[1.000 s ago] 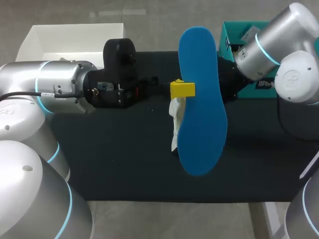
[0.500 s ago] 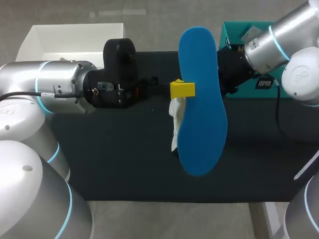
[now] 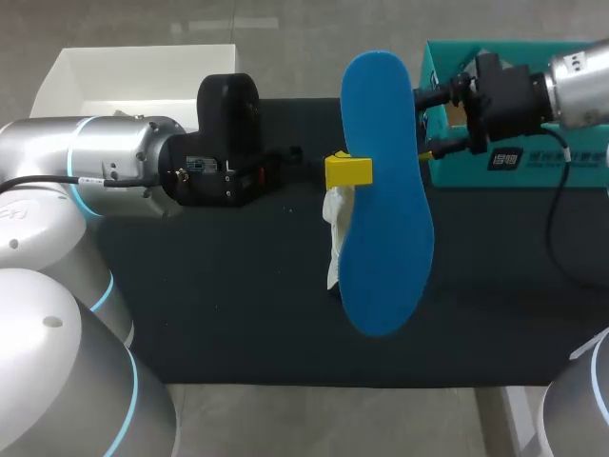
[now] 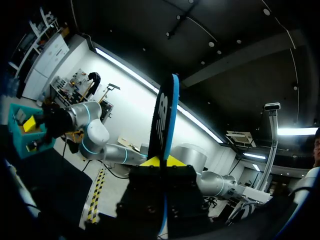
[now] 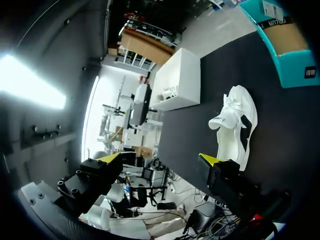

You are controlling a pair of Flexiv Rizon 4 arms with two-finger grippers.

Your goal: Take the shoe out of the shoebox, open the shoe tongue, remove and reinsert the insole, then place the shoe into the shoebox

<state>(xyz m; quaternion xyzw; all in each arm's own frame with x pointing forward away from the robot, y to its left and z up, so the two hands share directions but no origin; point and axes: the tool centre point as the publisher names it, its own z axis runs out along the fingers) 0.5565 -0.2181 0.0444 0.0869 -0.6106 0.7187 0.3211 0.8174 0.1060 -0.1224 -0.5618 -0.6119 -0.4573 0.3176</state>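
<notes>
Left gripper (image 3: pixel 350 172) clamping the blue insole (image 3: pixel 381 200), holding it flat over the white shoe (image 3: pixel 334 243). Right gripper (image 3: pixel 431 121) hanging released beside the teal shoebox (image 3: pixel 519 173).

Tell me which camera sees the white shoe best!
The right wrist view: the white shoe lies in plain sight. In the head view the blue insole hides most of it. The left wrist view misses it.

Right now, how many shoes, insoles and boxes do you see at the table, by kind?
Shoe: 1
Insole: 1
Boxes: 2, a teal box and a white box
Total: 4
</notes>
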